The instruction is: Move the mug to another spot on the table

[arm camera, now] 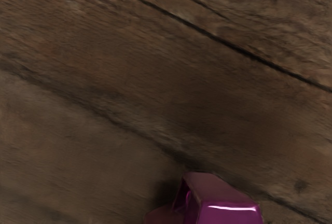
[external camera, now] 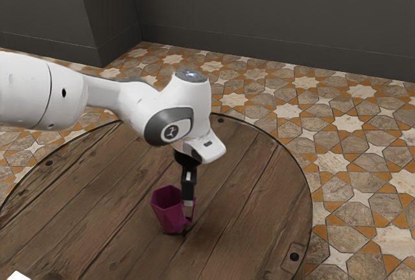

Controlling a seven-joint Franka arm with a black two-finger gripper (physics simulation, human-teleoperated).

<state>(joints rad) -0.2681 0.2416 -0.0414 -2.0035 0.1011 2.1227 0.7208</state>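
Because the pincer [external camera: 189, 210] hangs straight down against the side of the mug [external camera: 167, 212] that faces the exterior view's right, the relation that matters is already close. The mug lies immediately toward the exterior view's left of the pincer, with no gap visible between them. I cannot tell from these renders whether the pincer is open or closed on the mug's wall, as its black tip runs down along the magenta side and its stance is not readable.

The mug is faceted and magenta. It stands upright with its mouth up, toward the near middle of the round wooden counter [external camera: 253, 183] and well in from the rim. Its long axis is vertical and lines up with the pincer's descent. In the wrist view the mug [arm camera: 218, 206] sits just under the hand, with bare planks of the counter [arm camera: 155, 79] stretching away beyond it.

My judgement is that this is the grasp stage and the mug has not yet been carried anywhere. The next move calls for a firm hold on that near wall, then a lift and a carry to open wood, of which there is plenty toward the exterior view's right. An off-centre hold on one wall could let the mug tilt or swing once it leaves the counter.
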